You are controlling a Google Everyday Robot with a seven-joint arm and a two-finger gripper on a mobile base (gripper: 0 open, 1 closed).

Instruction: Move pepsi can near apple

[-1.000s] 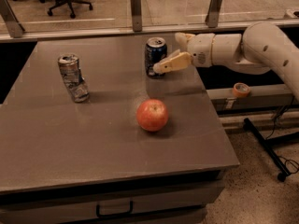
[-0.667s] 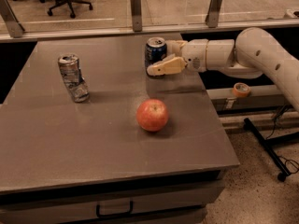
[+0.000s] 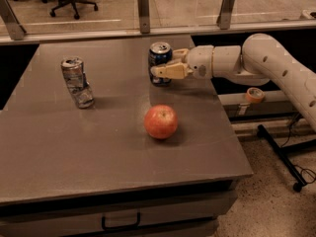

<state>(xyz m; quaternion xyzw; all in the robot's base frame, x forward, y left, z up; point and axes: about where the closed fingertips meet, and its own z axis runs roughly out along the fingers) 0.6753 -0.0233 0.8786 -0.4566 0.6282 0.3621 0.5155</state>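
The pepsi can (image 3: 159,57), dark blue with a silver top, stands upright at the back middle of the grey table (image 3: 59,147). The apple (image 3: 161,121), red-orange and round, sits in front of it, roughly a can's height closer to the table's front. My gripper (image 3: 164,63) reaches in from the right at can height. It is closing, with the can between its fingers: the near finger (image 3: 168,72) crosses the can's front and the far one lies behind its right side. The can still rests on the table.
A crushed, bent silver can (image 3: 76,81) stands at the left of the table. A glass-panelled rail (image 3: 143,9) runs behind the table. An orange tape roll (image 3: 255,94) lies on a lower ledge at the right, with a black stand leg (image 3: 281,154) on the floor.
My gripper has moved left from beside the pepsi can until its fingers straddle it. The can has shifted slightly left and toward the table's front; the apple and the crushed can have not moved.
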